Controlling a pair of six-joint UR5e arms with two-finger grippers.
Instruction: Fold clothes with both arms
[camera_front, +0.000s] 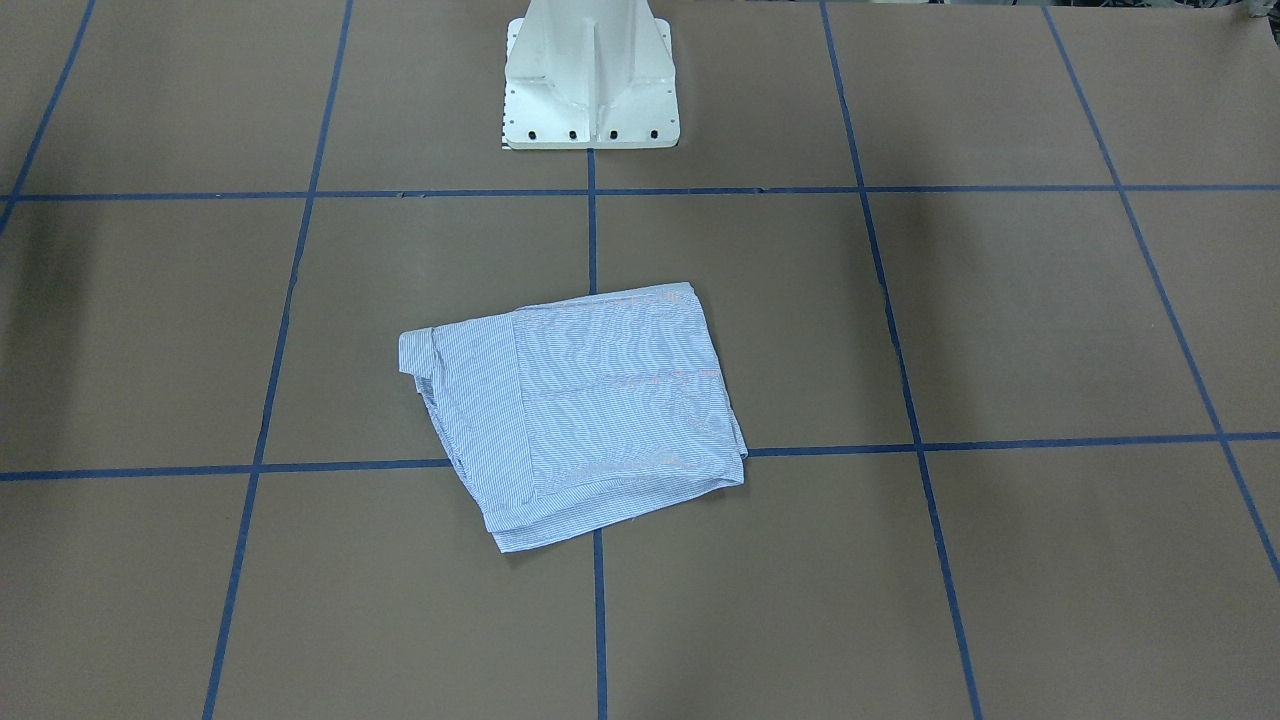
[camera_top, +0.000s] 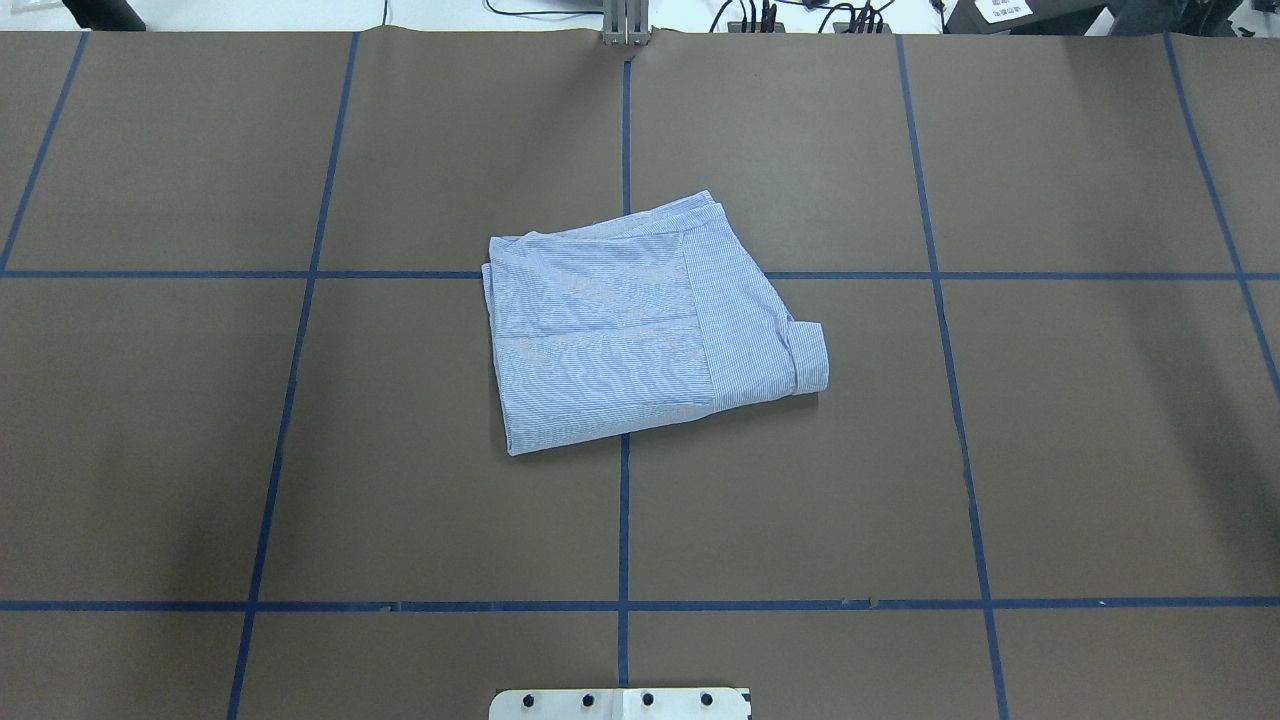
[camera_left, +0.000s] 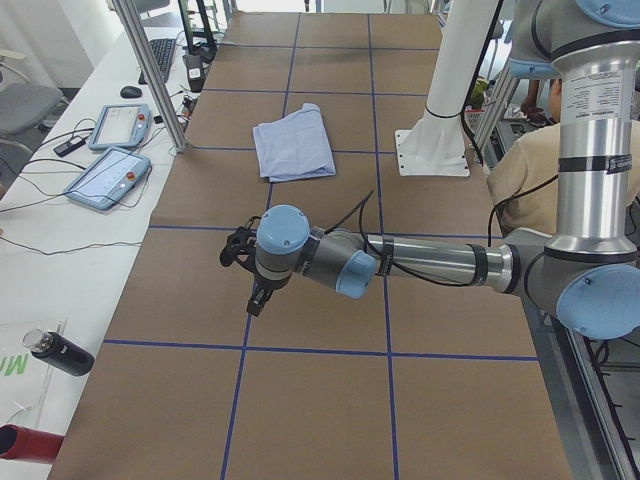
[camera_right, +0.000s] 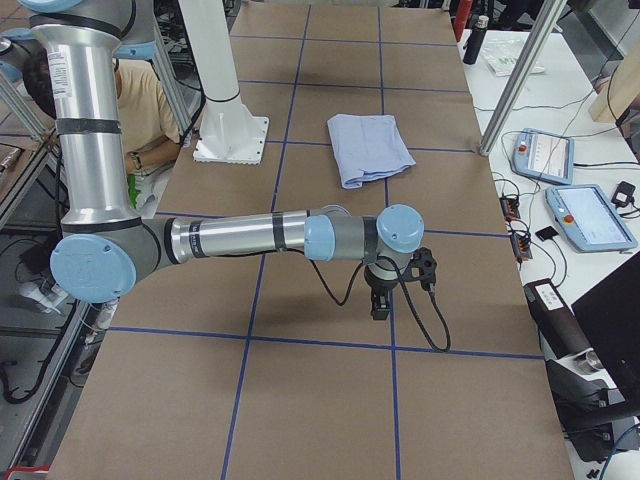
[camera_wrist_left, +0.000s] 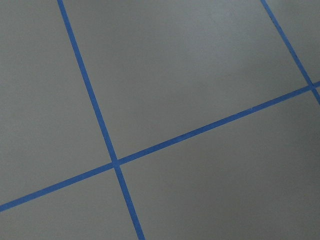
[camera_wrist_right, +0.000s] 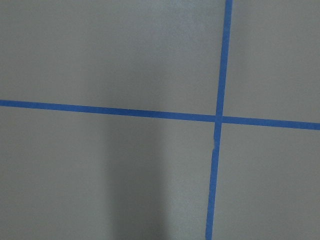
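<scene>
The clothes are one light blue-and-white striped shirt (camera_front: 580, 410), folded into a compact rectangle on the brown table near the middle (camera_top: 640, 330), with a rolled cuff at one corner. It also shows far off in both side views (camera_left: 293, 145) (camera_right: 368, 148). Neither arm touches it. My left gripper (camera_left: 258, 300) hangs high over the table's left end, far from the shirt. My right gripper (camera_right: 380, 305) hangs over the right end, equally far. Both show only in the side views, so I cannot tell whether they are open or shut. Both wrist views show only brown table with blue tape lines.
The white pedestal base (camera_front: 590, 90) stands behind the shirt. Teach pendants (camera_left: 105, 175) (camera_right: 590, 215), a dark bottle (camera_left: 60, 352) and metal posts (camera_left: 150, 75) sit along the operators' side bench. A seated person (camera_right: 140, 110) is behind the robot.
</scene>
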